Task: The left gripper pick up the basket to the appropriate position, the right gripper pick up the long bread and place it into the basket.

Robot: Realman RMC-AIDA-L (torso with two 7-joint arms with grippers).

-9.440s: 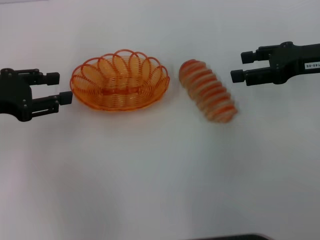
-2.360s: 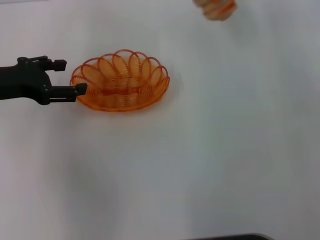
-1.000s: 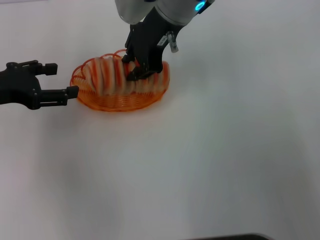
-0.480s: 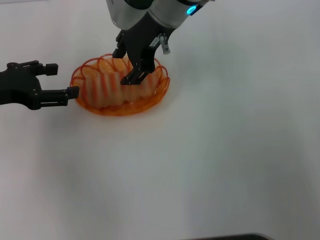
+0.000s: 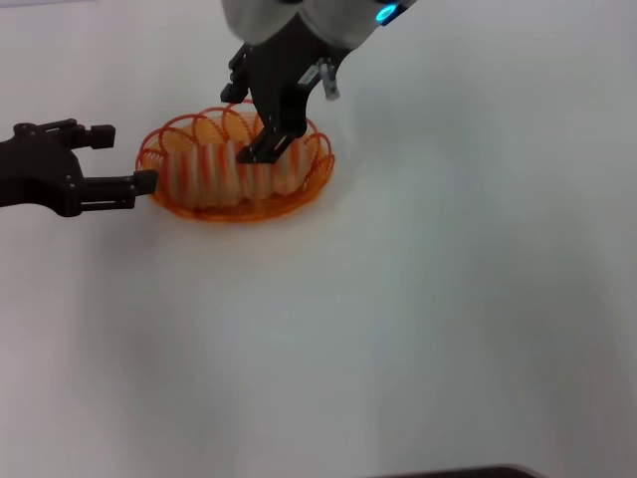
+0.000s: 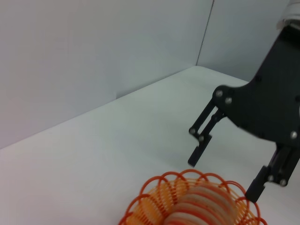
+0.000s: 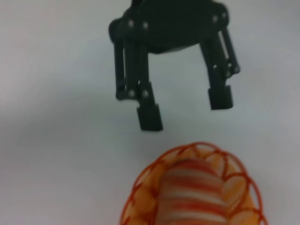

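The orange wire basket (image 5: 311, 187) stands on the white table. The long striped bread (image 5: 211, 171) lies inside it. My right gripper (image 5: 242, 125) hangs just over the bread, jaws open, one finger over the loaf's middle, the other behind the loaf. In the left wrist view the right gripper (image 6: 221, 178) stands open above the bread (image 6: 201, 206) and the basket (image 6: 140, 206). My left gripper (image 5: 122, 159) is open at the basket's left end, fingertips level with the rim. In the right wrist view the left gripper (image 7: 185, 112) is just short of the basket (image 7: 136, 192), which holds the bread (image 7: 194, 192).
The white tabletop (image 5: 418, 319) spreads in front of and to the right of the basket. A pale wall (image 6: 93, 56) stands behind the table's far edge.
The right gripper set the bread down into the basket, opened, and has lifted slightly off it. The left gripper has opened wider.
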